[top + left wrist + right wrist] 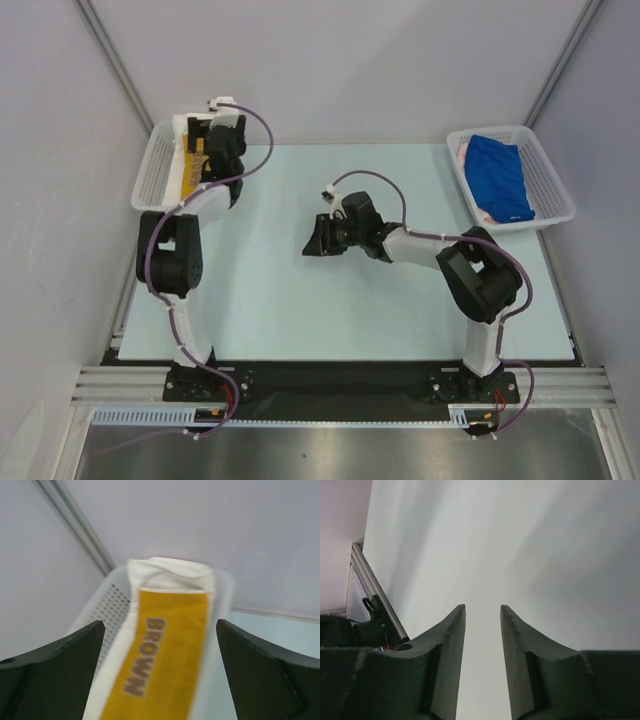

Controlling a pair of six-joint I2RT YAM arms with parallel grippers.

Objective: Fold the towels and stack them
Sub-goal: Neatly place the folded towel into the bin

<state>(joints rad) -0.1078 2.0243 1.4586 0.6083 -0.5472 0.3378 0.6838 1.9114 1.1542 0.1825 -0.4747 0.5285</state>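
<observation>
A folded yellow towel (167, 650) with brown lettering "BROWN" lies on a folded white towel (170, 572) inside the left mesh basket (107, 607). My left gripper (160, 622) hovers over this stack with its jaws wide open and empty. In the top view it (198, 148) is above the basket and the yellow towel (189, 172). A blue towel (500, 175) lies folded over a pink one (486, 214) in the right basket. My right gripper (316, 240) is open and empty over the bare middle of the table, also in its wrist view (482, 607).
The left basket (148, 180) sits at the table's far left corner, the right basket (556, 182) at the far right. Grey walls close in on both sides and behind. The pale table top (300, 310) lies between the arms.
</observation>
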